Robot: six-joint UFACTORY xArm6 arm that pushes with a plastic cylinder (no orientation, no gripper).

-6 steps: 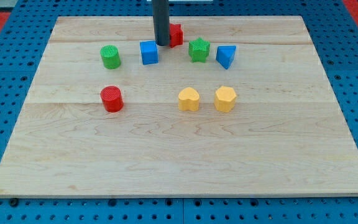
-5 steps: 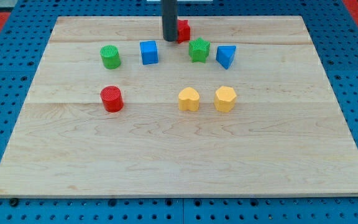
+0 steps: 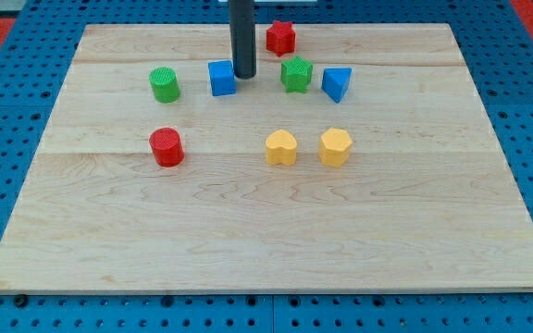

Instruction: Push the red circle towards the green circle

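Note:
The red circle (image 3: 167,147) stands on the wooden board at the view's left of centre. The green circle (image 3: 164,84) stands above it, a gap of bare board between them. My tip (image 3: 244,76) is near the view's top, just right of the blue cube (image 3: 221,78) and left of the green star (image 3: 295,74). It is far up and right of the red circle and touches neither circle.
A red star (image 3: 280,37) lies near the top edge, right of my rod. A blue triangular block (image 3: 336,83) sits right of the green star. Two yellow blocks, a heart (image 3: 280,147) and a hexagon (image 3: 335,146), lie at mid-board.
My tip has moved down toward the view's bottom, from beside the red star to beside the blue cube. The red star has shifted up and right, clear of the rod. Both circles stayed put.

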